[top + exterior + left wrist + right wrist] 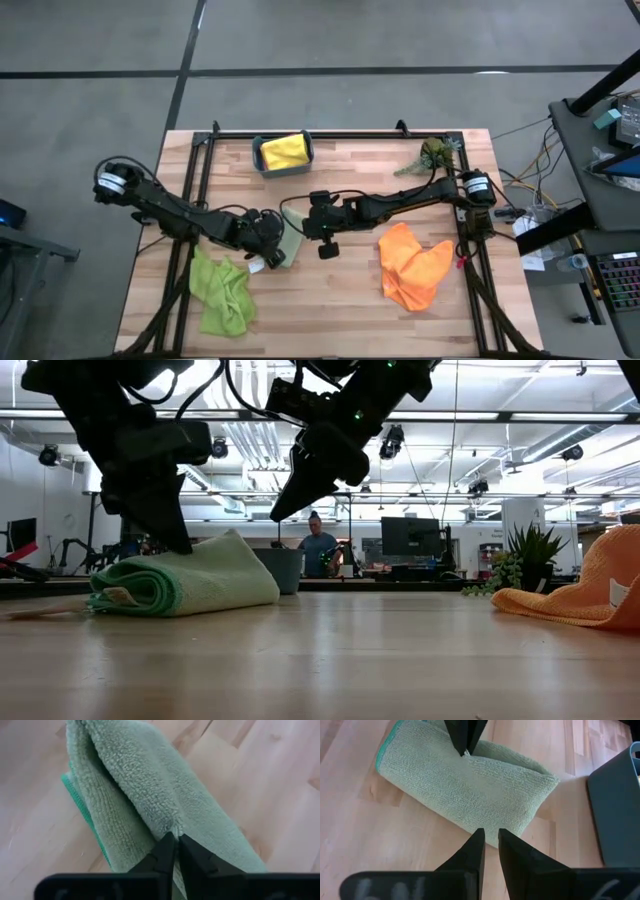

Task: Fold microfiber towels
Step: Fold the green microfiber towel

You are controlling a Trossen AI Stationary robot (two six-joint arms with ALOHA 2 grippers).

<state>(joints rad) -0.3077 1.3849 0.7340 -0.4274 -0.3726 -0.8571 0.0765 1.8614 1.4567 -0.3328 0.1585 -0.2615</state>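
A pale sage green towel (291,243) lies folded on the wooden table, left of centre; it also shows in the low view (200,578). My left gripper (172,837) is shut on its upper surface. My right gripper (490,836) hovers just to the towel's right, raised clear of it (280,512), fingers all but together with nothing between them. A lime green towel (225,292) lies crumpled at the near left and an orange towel (412,265) at the right. A yellow towel (285,150) sits in the teal bin. My left gripper pinches a small raised ridge of the sage towel's top layer (167,822) between its two fingertips (465,742). The fingers slant down onto it from the table's left. The folded towel rests on the table, its cloth drawn up slightly toward the pinch.
A teal bin (260,160) stands at the far edge, left of centre. A green plant sprig (435,155) lies at the far right. Bare wood lies along the near edge between the lime and orange towels.
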